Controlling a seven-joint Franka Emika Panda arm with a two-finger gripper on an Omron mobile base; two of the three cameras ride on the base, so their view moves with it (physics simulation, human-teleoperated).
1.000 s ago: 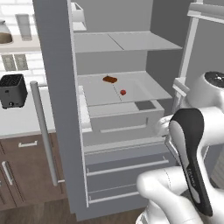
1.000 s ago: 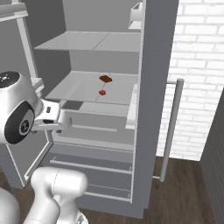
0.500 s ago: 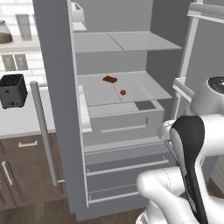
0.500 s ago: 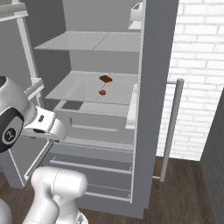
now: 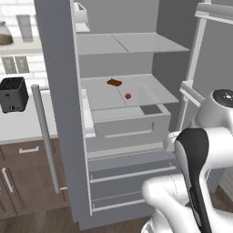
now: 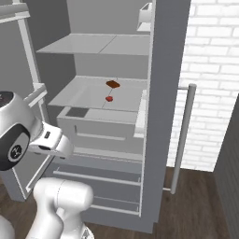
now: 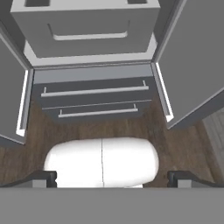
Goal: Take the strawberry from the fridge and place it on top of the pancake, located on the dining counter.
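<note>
The fridge (image 5: 59, 91) stands with both doors open. A tiny red strawberry (image 5: 128, 96) (image 6: 109, 98) lies on its middle shelf (image 6: 84, 91), just in front of a flat dark-brown piece (image 5: 114, 82) (image 6: 112, 84). My gripper (image 7: 113, 178) is open, its two dark fingertips (image 7: 43, 177) spread wide with nothing between them. It hangs low in front of the fridge, well below the strawberry, and points down at the two bottom drawers (image 7: 94, 92). My white hand (image 6: 51, 140) is at the lower left of the right base view. The pancake and the dining counter are out of view.
A pale crisper drawer (image 5: 132, 125) sits under the strawberry's shelf. The open doors (image 7: 192, 65) flank the hand on both sides, each with a long bar handle (image 6: 182, 135). A black toaster (image 5: 12, 94) stands on the left counter. A white brick wall (image 6: 210, 70) closes the right.
My hand has sunk a little and tilted downward in front of the fridge, with the elbow dropping lower. The strawberry and the brown piece have not moved.
</note>
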